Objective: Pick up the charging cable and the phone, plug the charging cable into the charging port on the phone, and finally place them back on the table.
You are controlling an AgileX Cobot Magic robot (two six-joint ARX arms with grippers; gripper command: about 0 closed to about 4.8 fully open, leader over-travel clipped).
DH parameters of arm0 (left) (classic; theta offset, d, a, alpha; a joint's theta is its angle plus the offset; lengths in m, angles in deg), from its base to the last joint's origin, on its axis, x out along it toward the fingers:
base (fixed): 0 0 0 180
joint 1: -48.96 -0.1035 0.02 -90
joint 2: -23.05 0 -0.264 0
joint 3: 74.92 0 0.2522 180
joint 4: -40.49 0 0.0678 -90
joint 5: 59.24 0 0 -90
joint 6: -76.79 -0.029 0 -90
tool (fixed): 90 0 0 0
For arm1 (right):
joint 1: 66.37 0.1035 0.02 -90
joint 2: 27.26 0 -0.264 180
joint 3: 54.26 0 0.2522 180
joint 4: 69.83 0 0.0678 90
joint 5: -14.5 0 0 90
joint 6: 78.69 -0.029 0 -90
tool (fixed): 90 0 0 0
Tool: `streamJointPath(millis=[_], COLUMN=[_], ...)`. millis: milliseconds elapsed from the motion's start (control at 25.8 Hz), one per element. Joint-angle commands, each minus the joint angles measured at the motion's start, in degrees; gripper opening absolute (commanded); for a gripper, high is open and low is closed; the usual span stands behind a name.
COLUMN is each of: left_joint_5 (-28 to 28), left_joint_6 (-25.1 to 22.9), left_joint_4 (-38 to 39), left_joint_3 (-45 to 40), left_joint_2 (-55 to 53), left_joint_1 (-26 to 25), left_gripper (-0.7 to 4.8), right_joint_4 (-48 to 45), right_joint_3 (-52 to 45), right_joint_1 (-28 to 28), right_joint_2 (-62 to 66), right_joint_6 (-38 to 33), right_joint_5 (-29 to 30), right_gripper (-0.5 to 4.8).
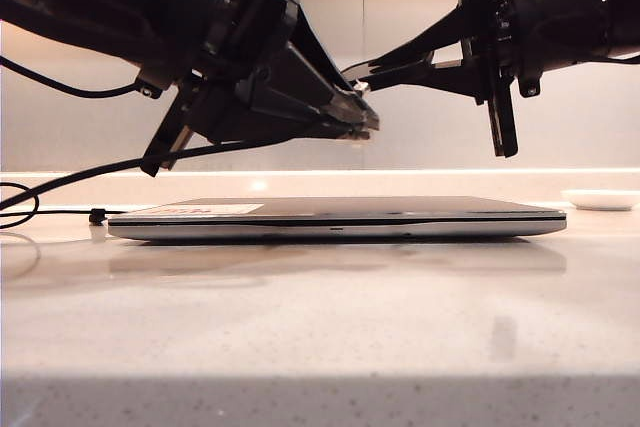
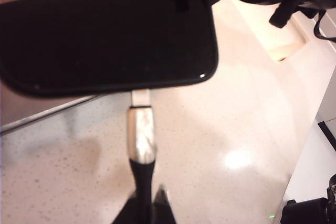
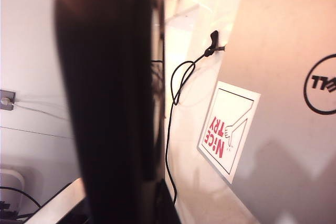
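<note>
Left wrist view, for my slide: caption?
Shut left gripper holds black charging cable's silvery plug at black phone's edge.

We are looking across a glossy, pale, speckled worktop (image 1: pixel 320 327) that is catching soft reflections of the things above it. A closed silver laptop (image 1: pixel 340 219) is lying flat near its far edge, a white sticker with red lettering (image 3: pixel 229 132) sitting on its lid. Behind it a plain, light wall (image 1: pixel 420 67) is rising, with a bright strip of light (image 1: pixel 420 171) glowing along its foot. A small white dish (image 1: pixel 600 199) is resting at the far right edge.
</note>
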Motion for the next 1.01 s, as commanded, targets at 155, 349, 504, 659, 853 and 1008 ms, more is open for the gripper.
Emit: streamJointPath(millis=[155,349,504,659,853,1008], left_joint_5=[-0.4,-0.4,-0.4,-0.4,-0.4,-0.4], left_joint_6=[0.1,0.1,0.1,0.2,0.2,0.1], left_joint_4=[-1.6,-1.6,-1.6,-2.2,-3.3,-3.8], left_joint_3=[0.2,0.2,0.2,0.2,0.2,0.2], left_joint_2=[0.2,0.2,0.2,0.2,0.2,0.1], left_joint_1=[0.0,0.0,0.0,-0.3,-1.4,-1.4], left_gripper=[-0.06,-0.06,-0.06,-0.06,-0.06,-0.06], right_joint_4=[-1.4,1.6,5.0,6.1,7.0,6.8], right_joint_3=[0.3,0.3,0.3,0.3,0.3,0.3], right_joint_1=[0.2,0.2,0.6,0.7,0.8,3.0], right_joint_2=[-2.3,-2.8,-2.8,-3.0,-3.1,-3.1], right_joint_6=[2.0,2.0,3.3,4.6,4.6,4.6], right_joint_5=[0.1,-0.5,-0.6,-1.1,-1.2,-2.6], right_gripper=[-0.06,-0.06,-0.06,-0.06,-0.06,-0.06])
